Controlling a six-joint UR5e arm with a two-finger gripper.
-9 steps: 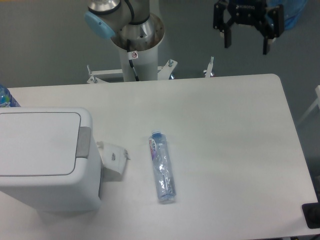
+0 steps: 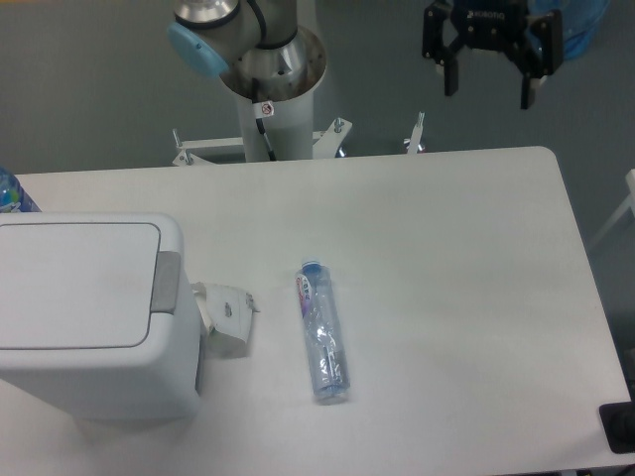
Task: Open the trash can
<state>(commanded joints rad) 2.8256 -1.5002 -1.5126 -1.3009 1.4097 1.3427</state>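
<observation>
- Trash can at the worktop's left edge, lid down, grey push tab facing right
- Tool hangs wide open, empty, beyond the far-right edge
- Approach step; next, cross over and press the tab

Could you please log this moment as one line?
gripper: open, raised beyond table | large white boxy plastic trash can: lid closed

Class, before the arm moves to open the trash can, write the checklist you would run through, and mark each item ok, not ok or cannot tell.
1. Trash can lid shut, ready to open: ok.
2. Grey push tab uncovered: ok.
3. Gripper open and empty: ok.
4. Gripper near the tab: not ok, it hangs beyond the table's far edge.
5. Paper wad clear of the tab: cannot tell, it lies right beside the can.
6. Bottle clear of the can: ok.
</observation>
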